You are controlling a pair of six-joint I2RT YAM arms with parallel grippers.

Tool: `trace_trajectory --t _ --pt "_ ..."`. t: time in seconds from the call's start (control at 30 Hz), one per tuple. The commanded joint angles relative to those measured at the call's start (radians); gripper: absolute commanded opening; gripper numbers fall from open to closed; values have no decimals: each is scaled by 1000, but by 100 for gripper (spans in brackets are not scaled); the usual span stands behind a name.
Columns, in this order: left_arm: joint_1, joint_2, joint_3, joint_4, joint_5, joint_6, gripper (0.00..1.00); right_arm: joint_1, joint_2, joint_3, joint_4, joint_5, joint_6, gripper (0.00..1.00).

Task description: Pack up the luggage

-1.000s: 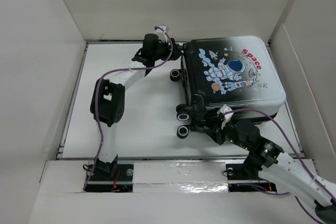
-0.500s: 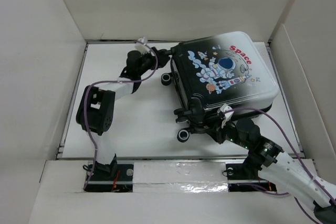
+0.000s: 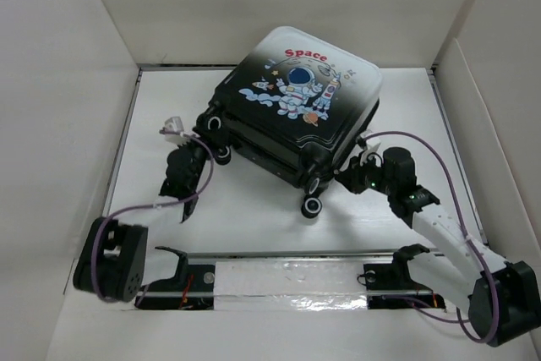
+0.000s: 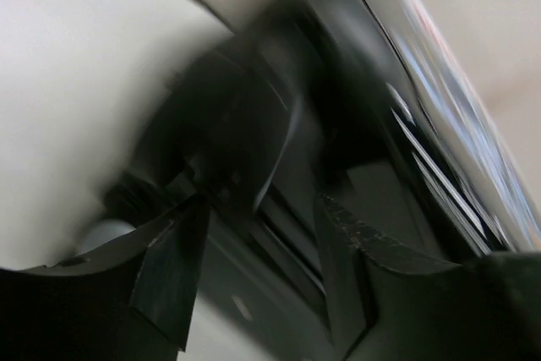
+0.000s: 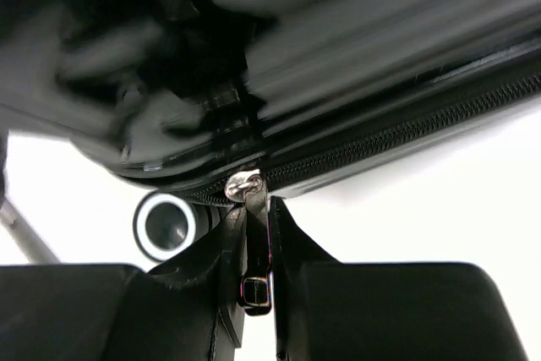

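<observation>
Glossy luggage (image 3: pixel 292 120) swung leftward, right claw (image 5: pixel 256 230) pinching metal zipper pull (image 5: pixel 256 287), left claw (image 4: pixel 258 270) agape

Luggage (image 3: pixel 292 116): hard shell, high gloss, black fading to white, with a smooth printed graphic. Along its seam runs a zipper (image 5: pixel 406 134) with fine black teeth and a slight sheen. The zipper pull (image 5: pixel 256 251) is bright polished metal, pinched in the right gripper (image 5: pixel 256 221), whose fingers (image 5: pixel 177 302) are matt black plastic. Below the seam is a wheel (image 5: pixel 166 224) of smooth black plastic with a white rim. Beneath the luggage, the table (image 3: pixel 245 217) is matt white. Nearer than the luggage lies a strip of crinkled, shiny silver tape (image 3: pixel 287 283).
</observation>
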Motion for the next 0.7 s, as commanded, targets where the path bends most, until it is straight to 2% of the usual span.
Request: trace_trajectory --t 0.0,0.07,0.2,0.23,0.33,0.43,0.47,0.5,0.6,0.63,0.67 --pt "-180 -151 -100 -103 99 15 0 101 4 -5 358 -34 35 0" --pt "-195 -196 -109 -170 113 18 0 213 -75 -80 354 23 65 0" --pt "-195 -265 -53 -325 160 68 0 318 -272 -234 302 208 151 0" --pt "-195 -275 -44 -372 174 96 11 318 -300 -238 282 228 144 0" --pt "-204 -347 -86 -324 278 104 50 236 -285 -188 218 215 66 0" --pt "-204 -384 -113 -272 447 85 61 153 -185 -96 164 134 6 0" --pt "-213 -385 -109 -258 534 84 63 139 -170 -79 167 120 3 0" --pt "-255 -388 -103 -249 551 84 63 126 -157 -74 182 94 1 0" --pt "-376 -385 -53 -284 515 137 64 103 -137 -74 224 84 3 0" --pt "-458 -382 -41 -301 493 147 65 94 -133 -74 234 83 4 0" --pt "-494 -379 -21 -304 449 157 66 85 -131 -74 240 80 4 0"
